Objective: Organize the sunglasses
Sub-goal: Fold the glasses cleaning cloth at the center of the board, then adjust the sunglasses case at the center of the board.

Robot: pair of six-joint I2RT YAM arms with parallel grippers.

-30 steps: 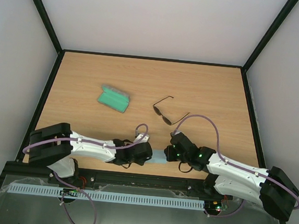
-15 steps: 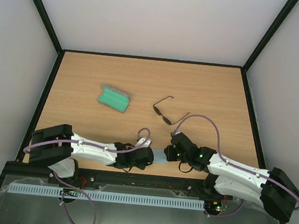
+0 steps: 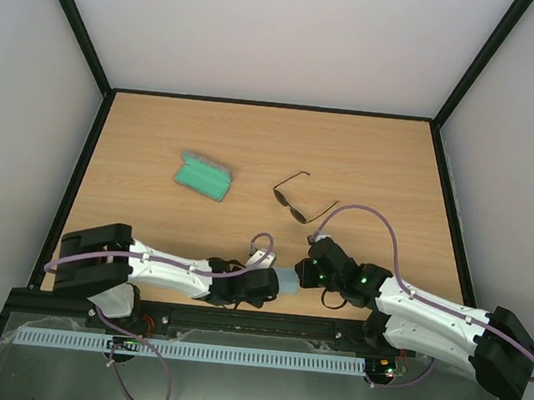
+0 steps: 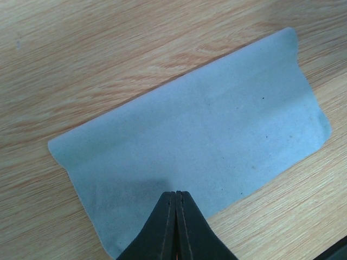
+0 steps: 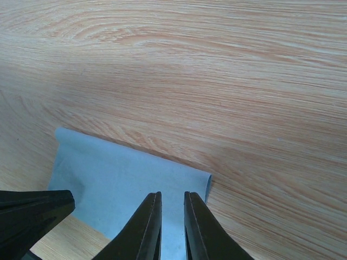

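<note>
**Both grippers working at the cloth, sunglasses lying mid-counter**

Top view: the thin dark wire-frame sunglasses w/ dark lenses (image 3: 299,204) are lying roughly mid-way across the light wooden counter (image 3: 374,153). Their temple arms are unfolded, and they're well apart from both robot arms. The grey rectangular case w/ green lining (image 3: 203,177) is sitting open to the left of the sunglasses, not touching them. Near the front edge, the left gripper (image 3: 264,282) and right gripper (image 3: 305,273) are reaching in toward each other. The light blue rectangular cloth (image 3: 285,280) is lying btwn them.

Left wrist view: the left gripper (image 4: 176,194) is holding its fingers pressed tight together, no gap showing. Its tip is sitting over the near edge of the cloth (image 4: 206,135) and throwing a small shadow on it. Can't tell whether any fabric is caught btwn the fingers. The cloth is lying mostly flat on the counter (image 4: 81,54), w/ its far right edge curling up a little.

Right wrist view: the right gripper (image 5: 172,196) is keeping its fingers just a narrow slit apart, w/ blue fabric showing through the gap. The tips are hanging over one end of the cloth (image 5: 119,168). Can't tell if they're touching it. The left gripper's dark tip is poking in at the bottom-left corner, at the cloth's other end. Bare counter (image 5: 217,65) is filling the rest of the view.
</note>
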